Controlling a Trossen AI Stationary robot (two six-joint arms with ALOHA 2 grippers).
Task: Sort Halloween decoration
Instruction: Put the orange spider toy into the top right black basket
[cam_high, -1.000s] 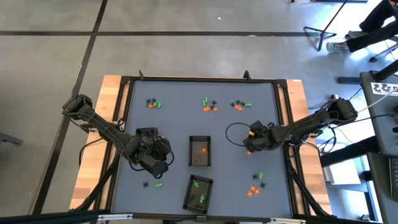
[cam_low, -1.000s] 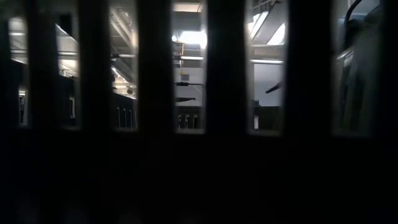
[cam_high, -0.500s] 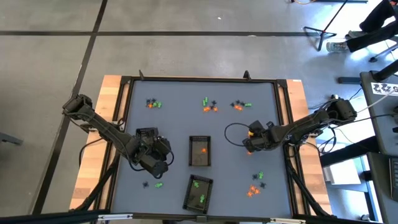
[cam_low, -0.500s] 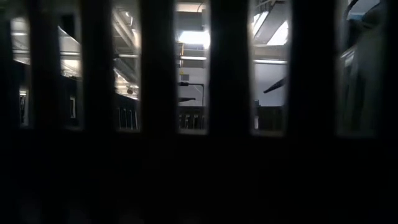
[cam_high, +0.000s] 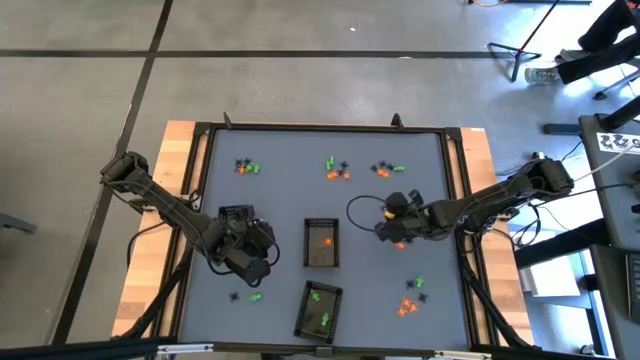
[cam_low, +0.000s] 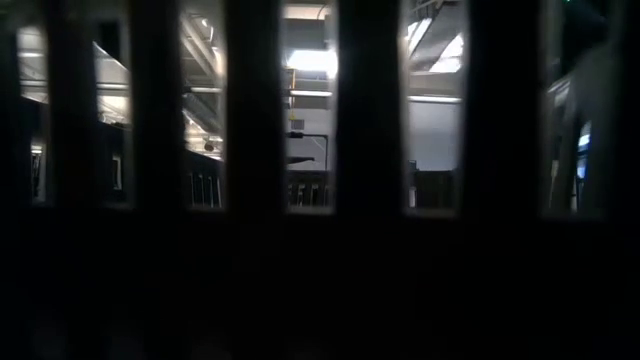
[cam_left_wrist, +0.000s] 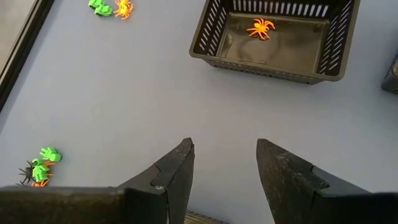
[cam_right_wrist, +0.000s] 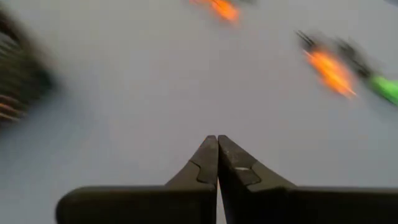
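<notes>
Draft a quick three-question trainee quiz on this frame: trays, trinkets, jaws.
1. True or false: the middle tray holds an orange spider.
2. Which gripper has its jaws shut? A. left gripper B. right gripper
3. Fill in: the trinkets in the front tray are ____ in colour.

Key: 1. True; the left wrist view shows one orange spider inside it. 2. B; the right jaws are pressed together above the grey table, while the left jaws stand apart. 3. Green.
</notes>
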